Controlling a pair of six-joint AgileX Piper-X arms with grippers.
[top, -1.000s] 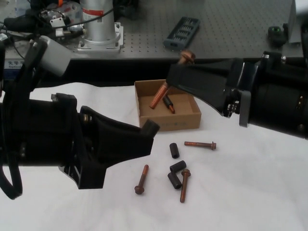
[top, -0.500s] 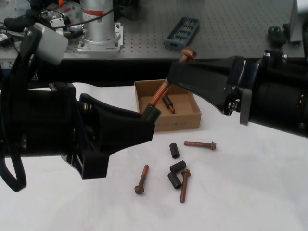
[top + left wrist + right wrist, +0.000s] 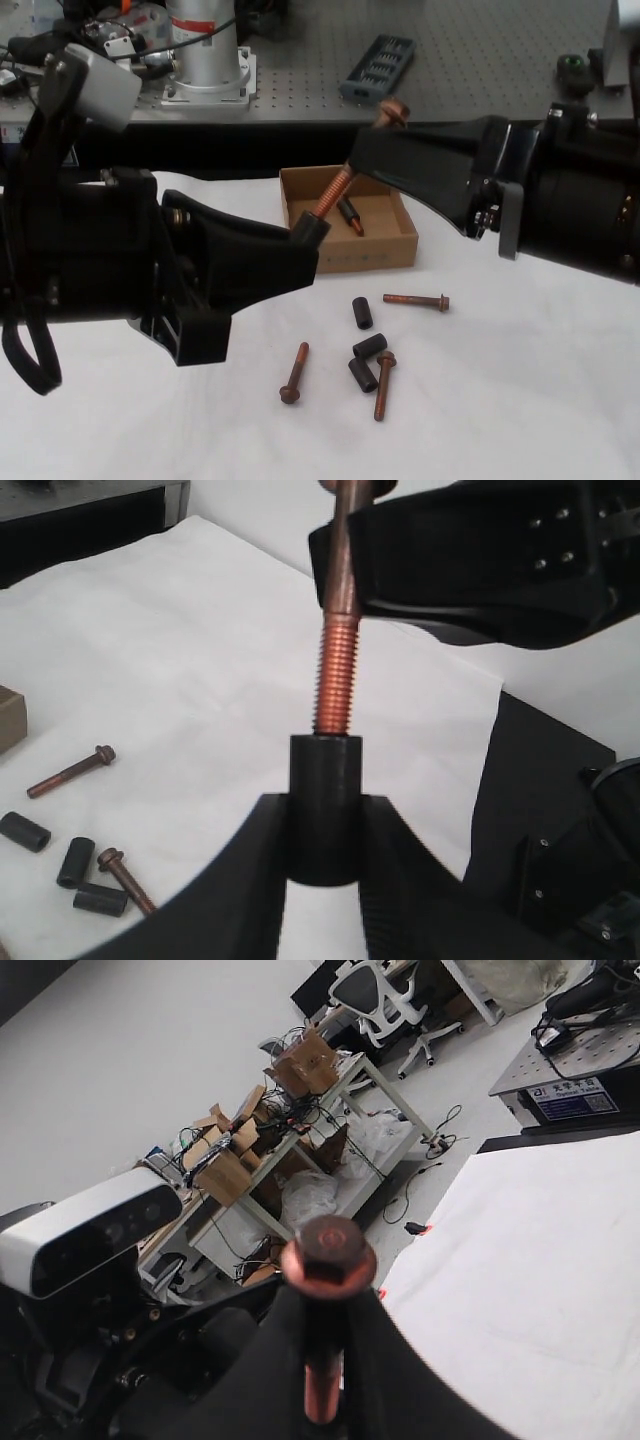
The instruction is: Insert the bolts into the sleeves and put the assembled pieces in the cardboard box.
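My left gripper (image 3: 325, 815) has risen with a sleeve (image 3: 325, 780) clamped in it. The bolt (image 3: 336, 670) pinched in my right gripper (image 3: 322, 1360) now meets the sleeve's mouth over the 8 o'clock corner of the cardboard box (image 3: 370, 258), so I judge insertion is starting. The sleeve hides how deep the thread sits. Spare bolts (image 3: 415, 300) and spare sleeves (image 3: 362, 312) lie at the box's 6 o'clock.

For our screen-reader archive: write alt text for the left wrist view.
The left gripper grips a black sleeve upright while the right gripper holds a copper bolt above it, threaded end at the sleeve's mouth. Beyond, two loose bolts and three spare sleeves lie on a white cloth.
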